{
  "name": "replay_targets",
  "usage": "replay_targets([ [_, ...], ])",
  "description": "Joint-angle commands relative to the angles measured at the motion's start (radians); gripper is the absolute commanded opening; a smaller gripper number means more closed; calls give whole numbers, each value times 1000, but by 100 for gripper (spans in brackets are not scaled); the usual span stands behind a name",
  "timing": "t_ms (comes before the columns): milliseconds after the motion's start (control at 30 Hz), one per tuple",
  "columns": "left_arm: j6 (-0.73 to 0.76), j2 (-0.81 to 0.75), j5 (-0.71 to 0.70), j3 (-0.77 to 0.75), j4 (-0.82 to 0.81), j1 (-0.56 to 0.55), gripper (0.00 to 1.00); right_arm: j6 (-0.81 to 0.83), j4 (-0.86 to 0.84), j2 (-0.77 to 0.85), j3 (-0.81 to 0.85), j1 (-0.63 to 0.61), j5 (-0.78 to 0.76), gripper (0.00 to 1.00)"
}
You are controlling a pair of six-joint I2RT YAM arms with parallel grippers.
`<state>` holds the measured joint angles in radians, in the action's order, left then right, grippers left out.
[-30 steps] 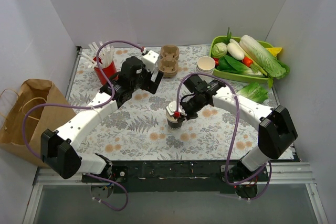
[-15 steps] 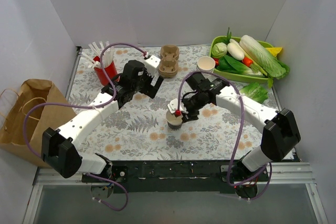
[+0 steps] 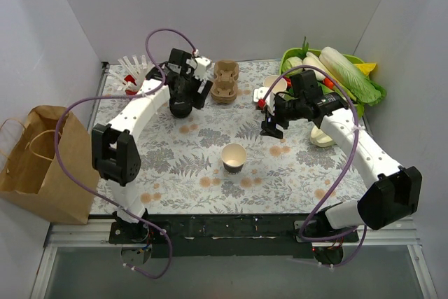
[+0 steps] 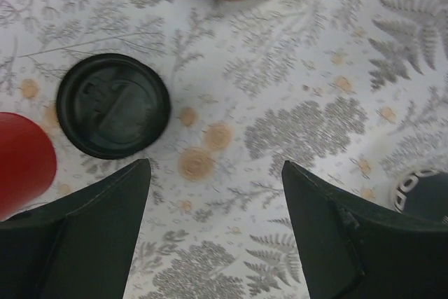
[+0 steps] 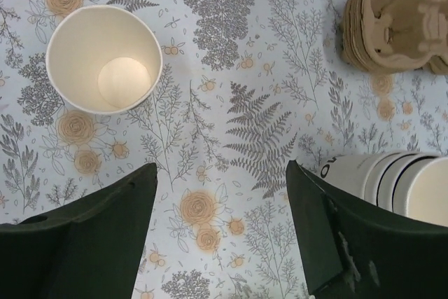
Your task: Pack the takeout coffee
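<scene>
Partial letters on cup stack [image 5: 381, 181] (unreadable)

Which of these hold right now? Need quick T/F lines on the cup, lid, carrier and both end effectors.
1. The paper cup stands upright on the table with no lid on it. True.
2. The left end effector holds the black lid. False: the lid lies flat on the table, and the jaws are open with nothing between them.
3. The right end effector is clamped on the cup. False: it is open, and the cup stands free off to one side.
4. The pulp carrier sits toward the far edge of the table with no cup in it. True.
</scene>
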<state>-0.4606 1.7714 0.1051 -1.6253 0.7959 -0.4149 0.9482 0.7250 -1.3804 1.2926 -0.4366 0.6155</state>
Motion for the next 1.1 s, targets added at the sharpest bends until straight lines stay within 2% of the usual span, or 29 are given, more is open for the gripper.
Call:
replay_targets([
  [0,88,97,93,-172,143,87,75,-178,-62,15,21,21,-25,82],
  [200,142,278,99,-329,225,87,59,-238,-128,50,-26,22,-54,77],
  [333,131,342,56,-367,220,87,51,-269,-122,55,-33,24,-76,75],
  [400,122,359,19,-367,201,87,42,-273,-119,66,-44,24,-76,75],
  [500,105,359,-19,-344,154,87,35,-292,-119,75,-55,22,-76,74],
  [767,71,362,-42,-304,85,88,33,-295,-88,47,-33,24,-72,74],
  [1067,79,392,-58,-309,78,87,31,-256,-72,18,-9,24,-66,72],
])
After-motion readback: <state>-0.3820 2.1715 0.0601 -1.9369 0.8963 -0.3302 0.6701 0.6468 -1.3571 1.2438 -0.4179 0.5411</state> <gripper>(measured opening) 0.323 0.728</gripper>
